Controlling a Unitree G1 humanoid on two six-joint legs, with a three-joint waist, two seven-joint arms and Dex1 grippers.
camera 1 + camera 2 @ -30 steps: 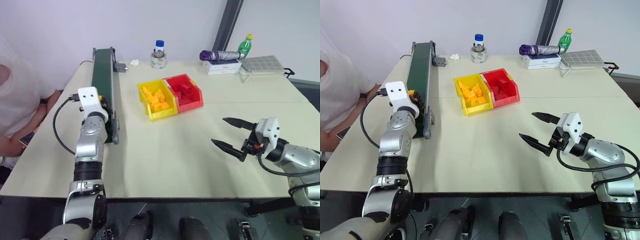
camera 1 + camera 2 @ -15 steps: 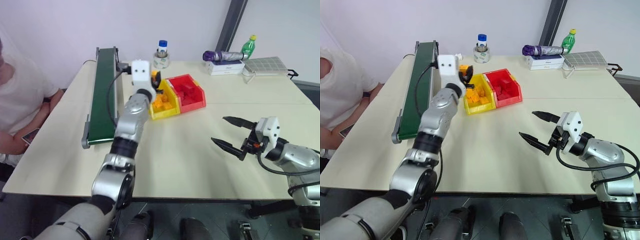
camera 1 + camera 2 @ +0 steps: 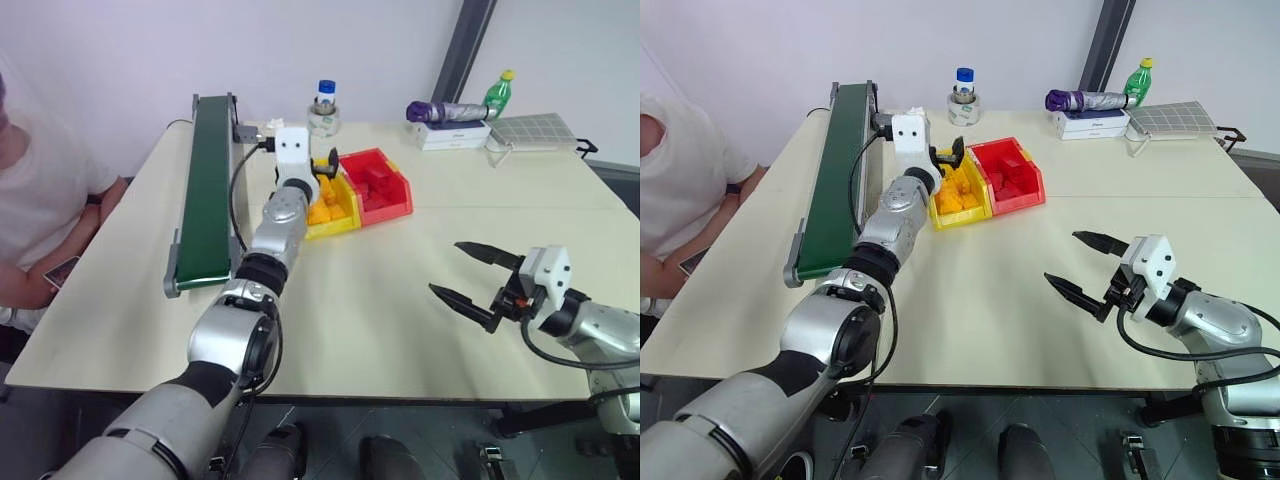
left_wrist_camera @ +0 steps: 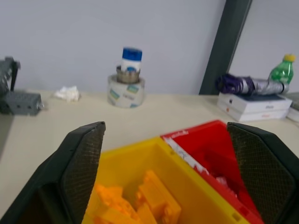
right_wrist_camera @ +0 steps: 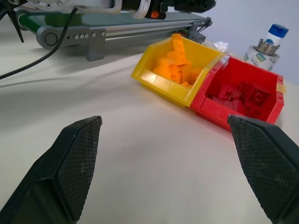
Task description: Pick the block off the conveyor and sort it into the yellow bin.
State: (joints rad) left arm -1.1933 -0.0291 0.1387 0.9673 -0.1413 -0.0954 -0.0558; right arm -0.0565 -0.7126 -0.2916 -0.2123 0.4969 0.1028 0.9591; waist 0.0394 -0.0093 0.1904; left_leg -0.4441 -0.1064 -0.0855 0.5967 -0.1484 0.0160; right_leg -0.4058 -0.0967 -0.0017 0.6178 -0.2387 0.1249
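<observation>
Release over the yellow bin, as I judged it.
My left gripper (image 4: 168,154) hung over the yellow bin (image 3: 337,222) near the table's far edge, jaws spread wide and empty. I couldn't pick the block from the heap (image 4: 135,205) inside. Right gripper (image 3: 478,276) hovered open, empty, near the front right corner. Next I'd pull the left arm back toward the conveyor (image 3: 205,185).

Yellow bin (image 3: 958,195) – heaped with orange bricks – touching its red twin; green conveyor (image 3: 832,180) bare.
</observation>
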